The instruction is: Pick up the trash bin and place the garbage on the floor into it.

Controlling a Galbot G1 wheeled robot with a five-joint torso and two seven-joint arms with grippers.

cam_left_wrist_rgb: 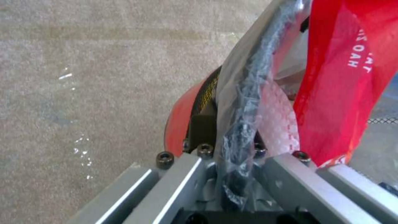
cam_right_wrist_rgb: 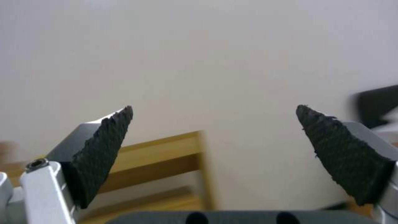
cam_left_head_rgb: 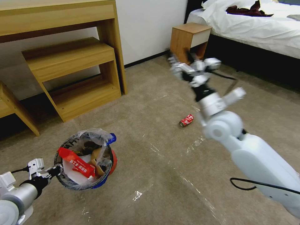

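Head view: left gripper (cam_left_head_rgb: 55,171) clamps trash bin (cam_left_head_rgb: 84,159); can (cam_left_head_rgb: 186,120) beyond.

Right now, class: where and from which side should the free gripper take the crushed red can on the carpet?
Grip the crushed red can across its dented middle, coming from above: it lies flat on its side on the floor, ends pointing sideways. The right gripper, open, is raised beyond it; the left gripper holds the trash bin.

Crinkly plastic-lined trash bin (cam_left_head_rgb: 107,162); matt carpet floor (cam_left_head_rgb: 162,175)
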